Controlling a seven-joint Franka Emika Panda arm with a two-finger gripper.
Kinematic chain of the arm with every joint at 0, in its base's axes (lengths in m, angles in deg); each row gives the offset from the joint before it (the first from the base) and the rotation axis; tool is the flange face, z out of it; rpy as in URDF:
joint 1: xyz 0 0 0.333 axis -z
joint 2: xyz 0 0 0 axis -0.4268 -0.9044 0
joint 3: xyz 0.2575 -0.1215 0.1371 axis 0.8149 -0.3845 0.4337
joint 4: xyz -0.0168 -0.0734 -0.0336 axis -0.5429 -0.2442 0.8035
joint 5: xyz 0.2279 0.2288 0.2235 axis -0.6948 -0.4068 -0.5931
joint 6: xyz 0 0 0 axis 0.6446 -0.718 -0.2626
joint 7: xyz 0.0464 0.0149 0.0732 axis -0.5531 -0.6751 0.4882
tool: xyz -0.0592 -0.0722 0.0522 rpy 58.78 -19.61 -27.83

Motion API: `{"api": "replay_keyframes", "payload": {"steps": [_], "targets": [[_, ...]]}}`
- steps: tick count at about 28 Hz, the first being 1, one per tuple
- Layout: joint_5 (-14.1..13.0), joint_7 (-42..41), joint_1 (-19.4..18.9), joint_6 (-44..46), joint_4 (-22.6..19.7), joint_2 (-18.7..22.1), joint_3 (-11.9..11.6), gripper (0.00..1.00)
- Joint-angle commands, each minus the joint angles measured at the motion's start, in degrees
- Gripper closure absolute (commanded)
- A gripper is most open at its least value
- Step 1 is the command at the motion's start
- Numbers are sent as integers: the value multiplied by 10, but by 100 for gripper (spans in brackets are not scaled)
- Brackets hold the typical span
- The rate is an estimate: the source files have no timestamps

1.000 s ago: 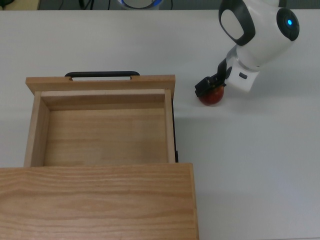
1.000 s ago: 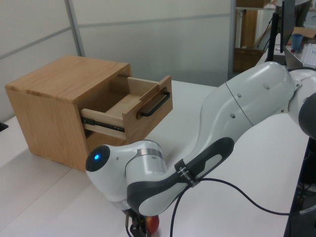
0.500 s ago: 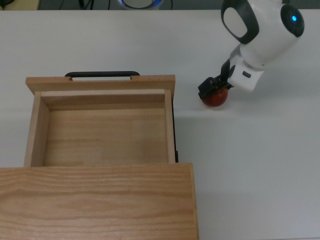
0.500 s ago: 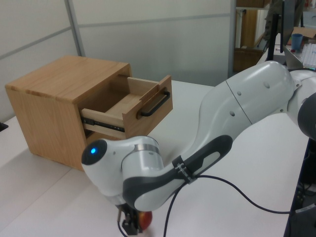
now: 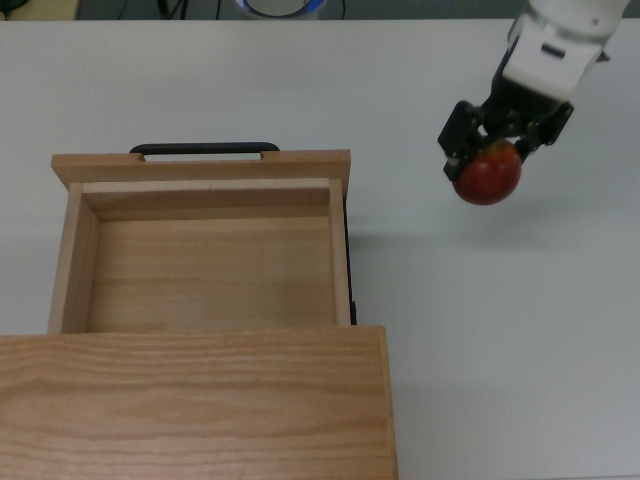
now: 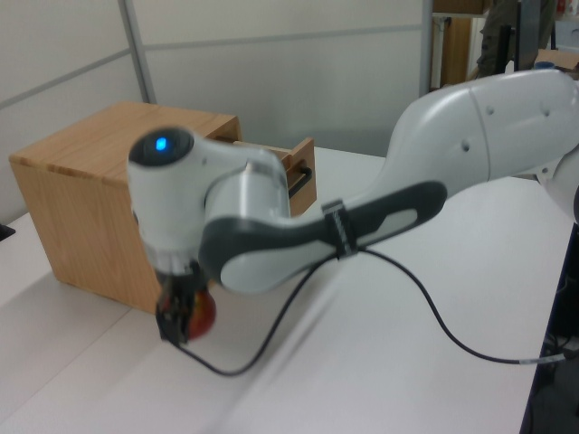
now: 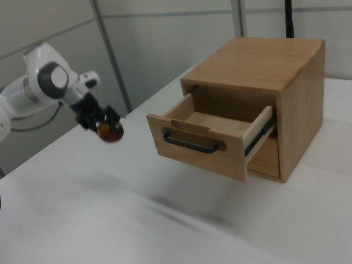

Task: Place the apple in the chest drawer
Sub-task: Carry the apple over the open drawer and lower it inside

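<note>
The red apple (image 5: 487,176) hangs in the air, well above the white table, with my gripper (image 5: 497,142) shut on it from above. It also shows as the apple (image 6: 201,315) in the left view and the apple (image 7: 110,132) in the right view, under the gripper (image 7: 99,122). The chest drawer (image 5: 205,258) stands pulled out and empty, its black bar handle (image 5: 204,148) facing away from the oak chest (image 5: 195,405). In the top view the apple is to the right of the drawer, outside it.
The white table (image 5: 500,330) stretches around the chest. My white arm (image 6: 434,172) crosses the left view, with a black cable (image 6: 452,339) hanging from it. Wall panels stand behind the table.
The apple has been lifted off the table in my gripper. It has risen and shifted toward the top view's right; the arm has swung upward.
</note>
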Motion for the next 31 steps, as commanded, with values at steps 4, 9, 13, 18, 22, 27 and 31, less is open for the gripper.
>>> {"api": "replay_keyframes", "payload": {"steps": [4,9,13,18,22,27,31], "targets": [[-1,43,33,-119,46,5,-36,100],[-32,74,59,-218,49,10,-74,100],[-81,79,111,-277,49,22,-69,100],[-94,65,158,-286,46,31,-68,100],[-96,50,184,-286,42,31,-67,100],[-90,18,192,-277,3,34,-68,100],[-80,7,194,-229,-16,32,-68,100]]}}
